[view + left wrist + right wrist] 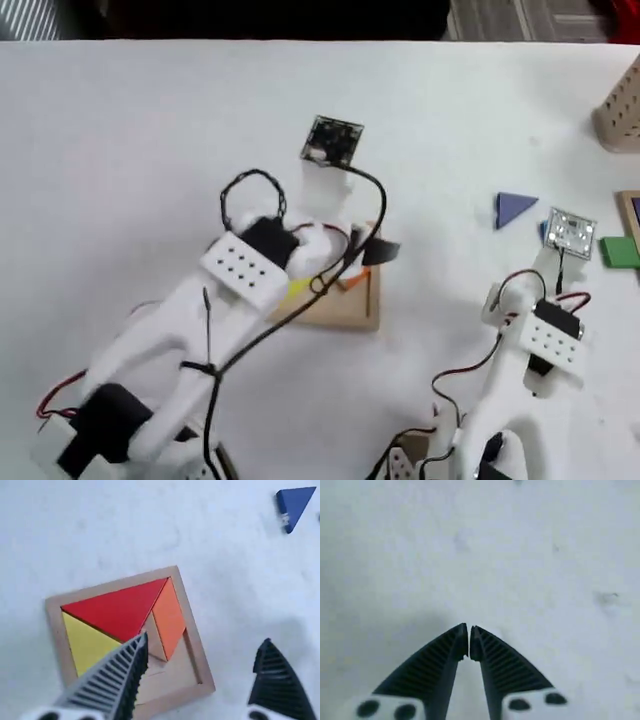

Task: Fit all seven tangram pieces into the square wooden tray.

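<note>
White table [150, 120], tray [56, 630] part-filled. Left gripper [205, 640] gapes empty above it; right gripper [469, 630] pinched together, empty. You'd best take blue triangle [512, 208] at right, straddling flat edges.

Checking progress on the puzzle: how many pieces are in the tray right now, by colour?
Red: 1
Yellow: 1
Orange: 1
Brown: 1
Total: 4 seen in the tray; the left gripper hides part of it.
</note>
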